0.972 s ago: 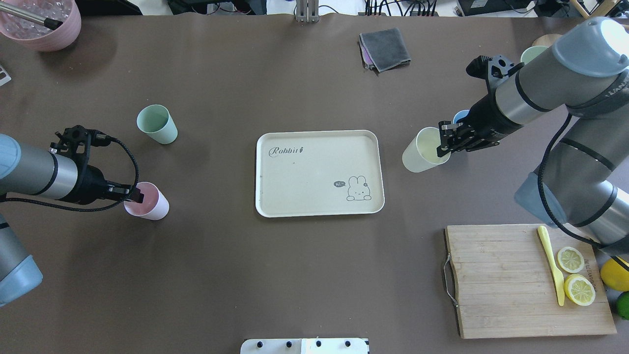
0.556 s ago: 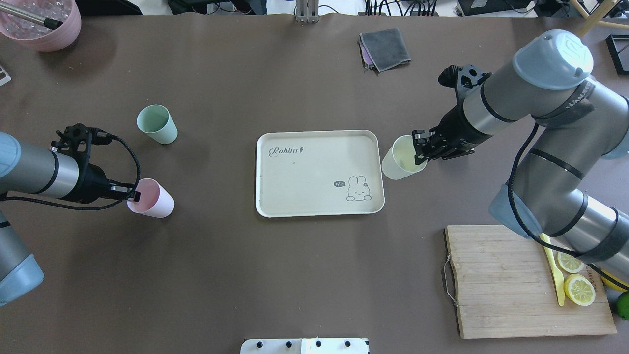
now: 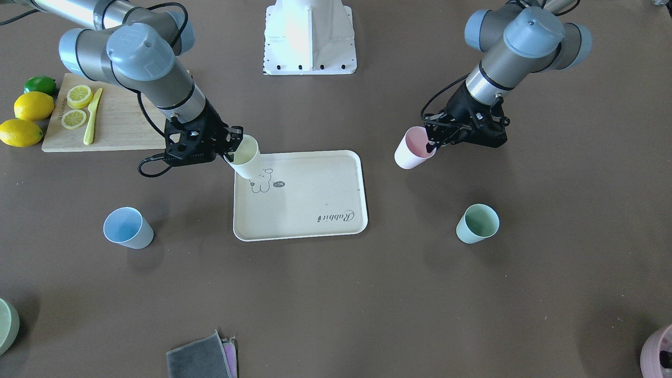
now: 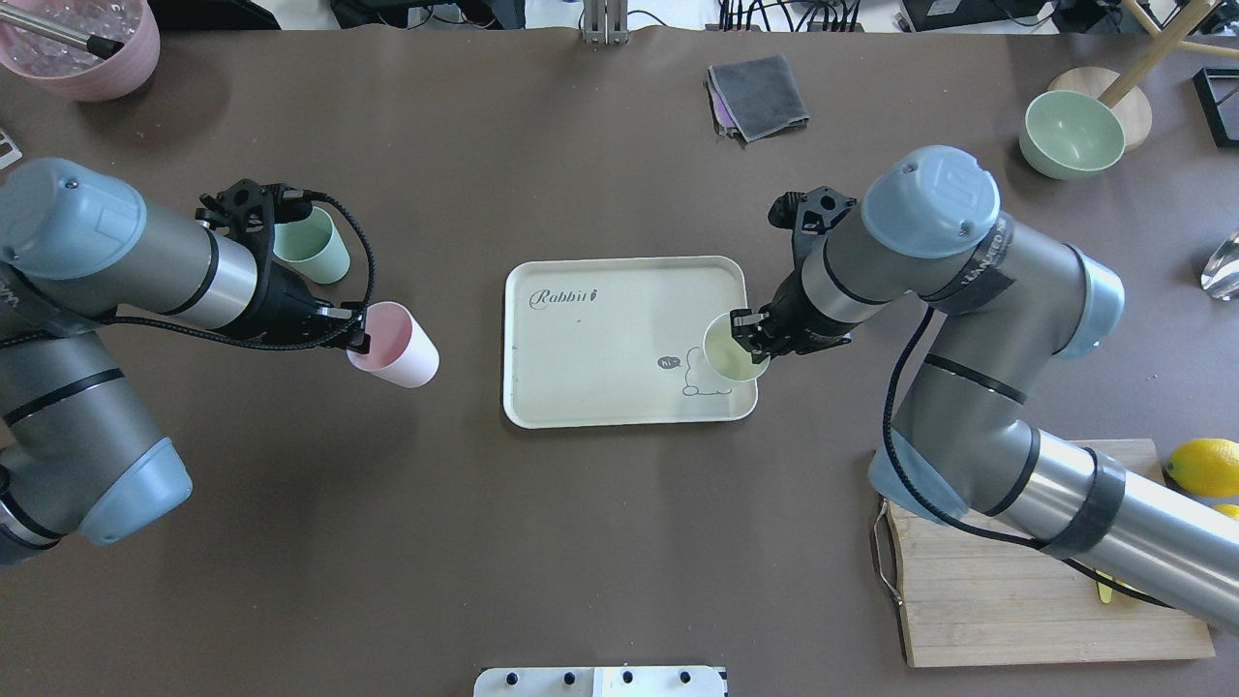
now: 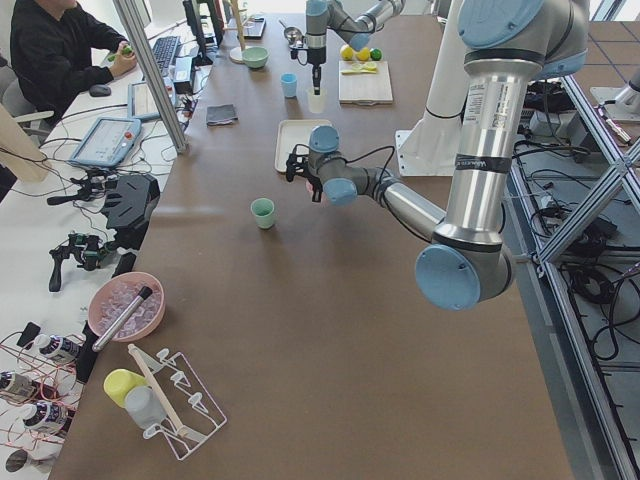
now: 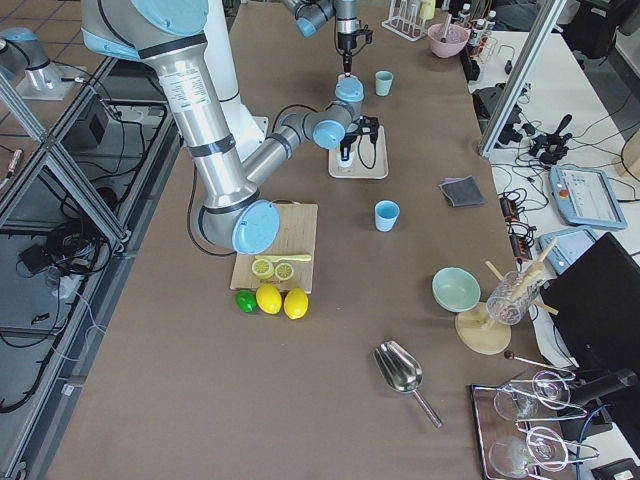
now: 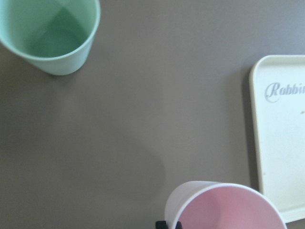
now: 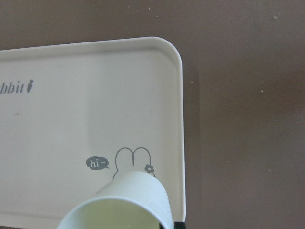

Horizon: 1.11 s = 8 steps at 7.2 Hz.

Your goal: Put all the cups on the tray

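The beige tray (image 4: 600,310) with "Rabbit" lettering lies mid-table and also shows in the front view (image 3: 310,184). My right gripper (image 4: 750,334) is shut on the rim of the pale yellow cup (image 4: 731,360) and holds it tilted over the tray's corner by the drawing (image 3: 247,157). My left gripper (image 4: 353,334) is shut on the rim of the light pink cup (image 4: 392,358) and holds it tilted above the table, left of the tray. The mint green cup (image 4: 315,250) stands behind my left arm. The light blue cup (image 3: 127,227) stands on the table, hidden overhead by my right arm.
A wooden cutting board (image 4: 968,600) with lemon slices (image 3: 79,94) and a yellow knife lies at my near right, with lemons beside it. A grey cloth (image 4: 758,94), a green bowl (image 4: 1070,145) and a pink bowl (image 4: 82,48) sit along the far edge.
My right gripper has carried the yellow cup left, from beside the tray to over its corner. My left gripper has carried the pink cup right, toward the tray.
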Each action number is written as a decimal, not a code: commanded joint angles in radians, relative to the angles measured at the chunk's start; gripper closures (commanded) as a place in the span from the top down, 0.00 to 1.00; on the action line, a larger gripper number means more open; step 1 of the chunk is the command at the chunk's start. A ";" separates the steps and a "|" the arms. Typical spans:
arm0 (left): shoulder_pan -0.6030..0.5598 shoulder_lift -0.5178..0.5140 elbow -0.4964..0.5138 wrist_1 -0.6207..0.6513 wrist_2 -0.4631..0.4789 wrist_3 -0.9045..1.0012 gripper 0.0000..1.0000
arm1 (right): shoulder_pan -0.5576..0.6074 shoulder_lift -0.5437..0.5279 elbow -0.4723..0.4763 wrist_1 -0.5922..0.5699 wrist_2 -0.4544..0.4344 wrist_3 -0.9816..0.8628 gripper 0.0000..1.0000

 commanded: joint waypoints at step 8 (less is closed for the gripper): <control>0.248 -0.294 0.069 0.202 0.288 -0.183 0.00 | 0.282 0.055 -0.070 -0.049 0.259 -0.034 1.00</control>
